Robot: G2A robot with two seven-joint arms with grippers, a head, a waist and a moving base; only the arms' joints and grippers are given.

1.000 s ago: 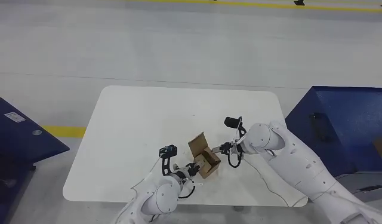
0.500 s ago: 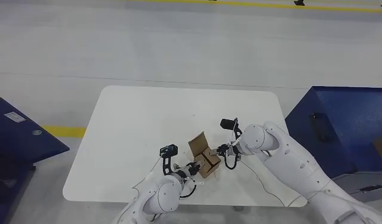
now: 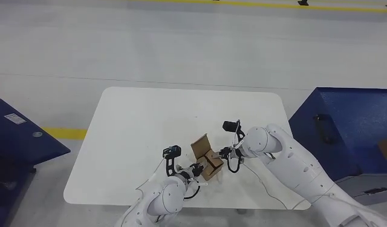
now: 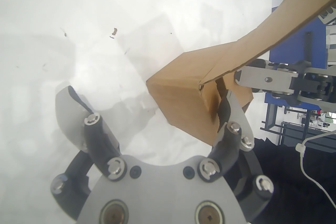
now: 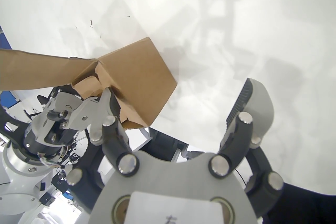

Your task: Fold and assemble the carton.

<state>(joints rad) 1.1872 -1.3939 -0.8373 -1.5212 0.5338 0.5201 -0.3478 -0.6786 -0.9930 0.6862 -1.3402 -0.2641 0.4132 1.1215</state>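
"Where the left gripper [image 4: 145, 96] stood nearest, how were its fingers?"

"Spread wide, one finger set against the carton [image 3: 207, 158] at its open end."

"And beyond?"

"Carton resting on the white table [image 3: 133, 124], one flap raised. Right gripper [image 5: 181, 91] on its far side, likewise spread, one finger at the carton's edge."

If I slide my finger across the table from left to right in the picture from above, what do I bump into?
First the left pincer, then the cardboard box, then the right pincer.
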